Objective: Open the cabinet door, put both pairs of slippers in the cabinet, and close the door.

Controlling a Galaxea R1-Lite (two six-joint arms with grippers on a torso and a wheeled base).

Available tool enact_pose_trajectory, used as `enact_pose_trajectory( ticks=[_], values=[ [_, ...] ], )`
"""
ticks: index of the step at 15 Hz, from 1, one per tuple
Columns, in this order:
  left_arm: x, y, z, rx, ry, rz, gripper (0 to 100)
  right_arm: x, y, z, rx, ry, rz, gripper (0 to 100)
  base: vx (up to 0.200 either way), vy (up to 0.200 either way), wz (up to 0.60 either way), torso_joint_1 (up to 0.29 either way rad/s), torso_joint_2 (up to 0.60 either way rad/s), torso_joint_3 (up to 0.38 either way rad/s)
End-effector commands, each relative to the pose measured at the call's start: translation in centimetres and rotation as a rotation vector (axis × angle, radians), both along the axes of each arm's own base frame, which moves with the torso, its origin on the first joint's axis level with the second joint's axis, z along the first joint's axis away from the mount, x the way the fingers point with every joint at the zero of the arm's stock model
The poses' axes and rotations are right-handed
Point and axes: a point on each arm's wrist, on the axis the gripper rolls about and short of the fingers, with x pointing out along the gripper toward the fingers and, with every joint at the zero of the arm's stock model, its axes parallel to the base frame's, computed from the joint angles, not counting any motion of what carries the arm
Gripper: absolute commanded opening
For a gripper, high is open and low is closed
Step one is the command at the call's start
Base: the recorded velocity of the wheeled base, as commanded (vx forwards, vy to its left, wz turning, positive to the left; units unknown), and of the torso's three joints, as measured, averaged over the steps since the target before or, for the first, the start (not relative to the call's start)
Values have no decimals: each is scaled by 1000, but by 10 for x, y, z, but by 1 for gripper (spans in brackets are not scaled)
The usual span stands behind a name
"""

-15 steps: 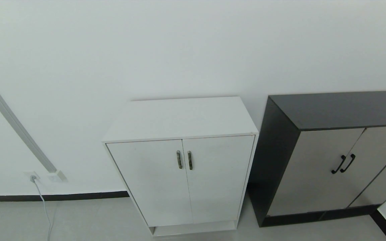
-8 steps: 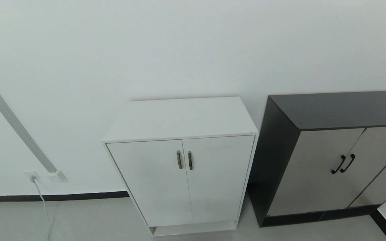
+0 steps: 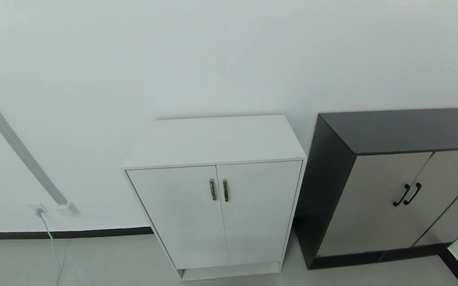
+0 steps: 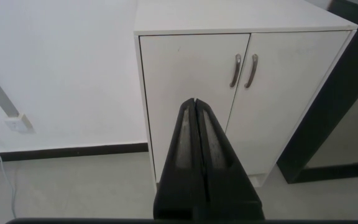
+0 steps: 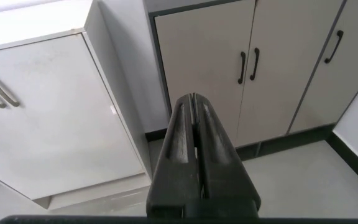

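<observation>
A white two-door cabinet (image 3: 213,190) stands against the wall with both doors closed and two metal handles (image 3: 218,189) side by side at the centre seam. My left gripper (image 4: 195,102) is shut and empty, held some way in front of the white cabinet (image 4: 241,93), near its left door. My right gripper (image 5: 192,98) is shut and empty too, in front of the gap between the white cabinet (image 5: 42,112) and the dark one.
A black cabinet (image 3: 392,178) with grey doors and black handles stands just to the right of the white one. A wall socket (image 3: 38,209) with a cable hanging to the floor is at the lower left. Grey floor lies in front.
</observation>
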Motion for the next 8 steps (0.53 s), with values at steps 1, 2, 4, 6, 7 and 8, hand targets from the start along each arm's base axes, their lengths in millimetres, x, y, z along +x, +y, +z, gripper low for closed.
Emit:
enact_pose_trajectory(
  ticks=[1,2,4,6,7,8],
  values=[
    [0,0,0,0,1,0,0,0,0,0,0,1,0,0,0,0,0,0,0,0],
    [0,0,0,0,1,0,0,0,0,0,-3,1,1,0,0,0,0,0,0,0],
    [0,0,0,0,1,0,0,0,0,0,-3,1,1,0,0,0,0,0,0,0],
    [0,0,0,0,1,-1,0,0,0,0,-5,2,1,0,0,0,0,0,0,0],
    [0,0,0,0,1,0,0,0,0,0,-5,2,1,0,0,0,0,0,0,0],
    [0,0,0,0,1,0,0,0,0,0,-5,2,1,0,0,0,0,0,0,0]
  ],
)
